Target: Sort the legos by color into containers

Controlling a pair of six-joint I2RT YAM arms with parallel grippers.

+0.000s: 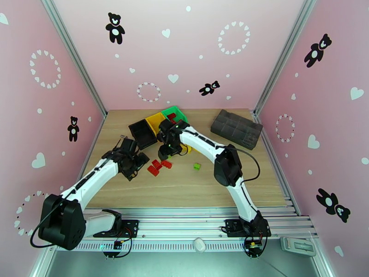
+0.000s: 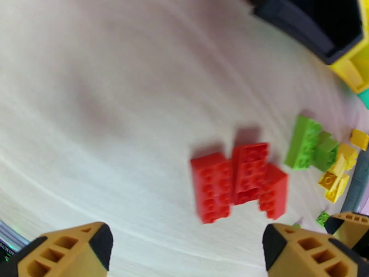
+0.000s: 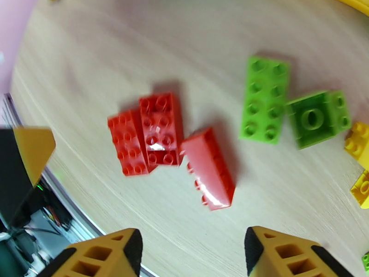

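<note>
Top external view: the left fingers (image 1: pixel 136 165) hang over the pale wood-grain surface (image 1: pixel 193 192), just left of a cluster of red bricks (image 1: pixel 157 166). In the left wrist view they are spread wide, with ribbed orange tips and black inner faces, and nothing is between them. There the three glossy studded red bricks lie side by side and touching, long axes running up the frame. Behind them a row of joined plastic bins runs diagonally back: black bin (image 1: pixel 142 134), yellow bin (image 1: pixel 155 121), green bin (image 1: pixel 177 111).

The right fingers (image 1: pixel 166 156) point down just behind the red cluster. In the right wrist view they are parted and hold nothing. One red brick (image 3: pixel 210 174) lies tipped on its side, smooth wall up. To its right a light green eight-stud brick (image 3: pixel 265 100) lies studs up, long axis up the frame, touching a darker green square brick (image 3: pixel 318 118) with a round socket in its top. Yellow bricks (image 3: pixel 360 148) sit at the frame's right edge. A lone green brick (image 1: pixel 197 166) lies apart. A dark grey compartmented tray (image 1: pixel 236 128) sits at back right.
</note>
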